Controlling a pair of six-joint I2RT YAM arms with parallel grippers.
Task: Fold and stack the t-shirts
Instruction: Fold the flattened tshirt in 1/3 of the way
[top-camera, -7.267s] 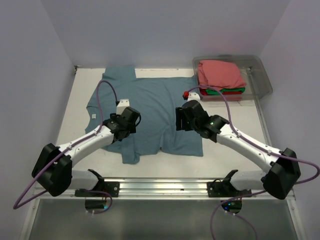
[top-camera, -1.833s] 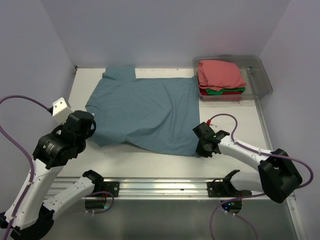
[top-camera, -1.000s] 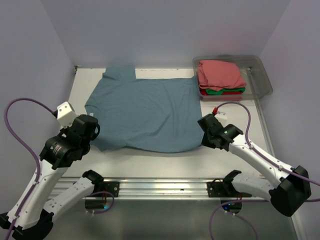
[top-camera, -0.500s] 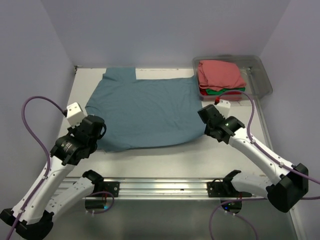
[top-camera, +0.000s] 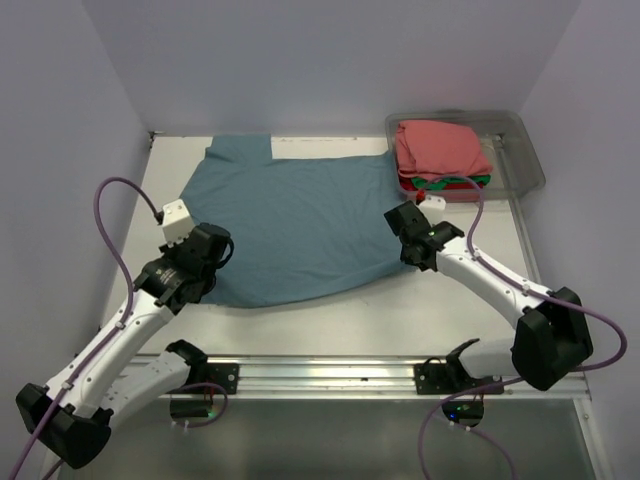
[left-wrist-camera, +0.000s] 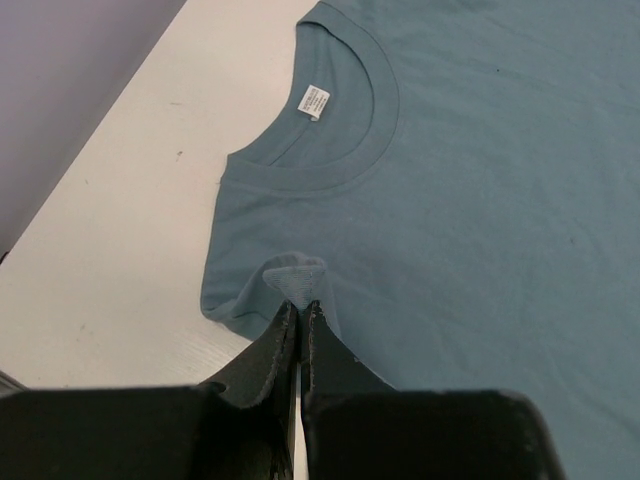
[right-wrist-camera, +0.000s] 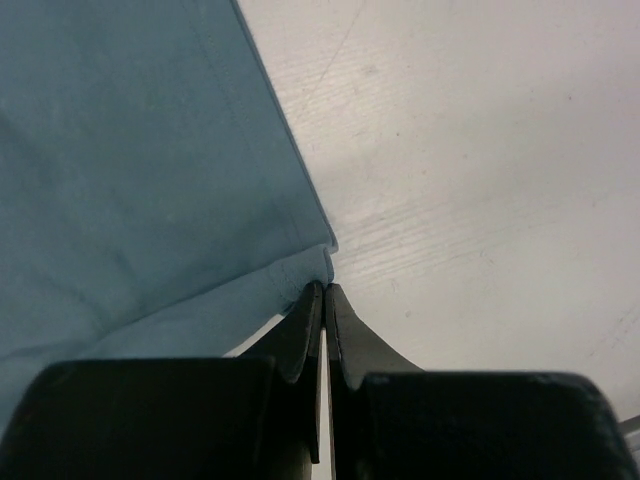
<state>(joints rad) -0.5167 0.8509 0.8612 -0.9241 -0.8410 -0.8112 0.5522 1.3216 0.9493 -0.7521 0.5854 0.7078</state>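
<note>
Pinching down at both near corners now: the left gripper (left-wrist-camera: 300, 305) has its jaws shut tight on a small bunched tuck of fabric (left-wrist-camera: 295, 272) at the shoulder edge, just short of the collar (left-wrist-camera: 330, 150) and its white label (left-wrist-camera: 314, 98). The right gripper (right-wrist-camera: 323, 290) is closed just as hard on the hem corner (right-wrist-camera: 318, 252) at the opposite side.

Between them, the slate-blue t-shirt (top-camera: 300, 215) has its near edge held up and its far part lying flat on the table (top-camera: 350, 320), collar to the left, hem to the right. Off at the far right, the clear bin (top-camera: 525, 150) holds a folded pile, with the salmon-pink t-shirt (top-camera: 440, 145) on top and slivers of the green t-shirt (top-camera: 425, 183) and the red t-shirt (top-camera: 468, 182) showing beneath.

This cloth looks light, thin and completely limp, so I'd expect it to sag in the middle and drag along the table as the rest is lifted. Stitched edges seem the best bite: doubled fabric at hem and shoulder gives the fingers something thicker. A single layer would likely slip free, and uneven pulling would skew the fold.
</note>
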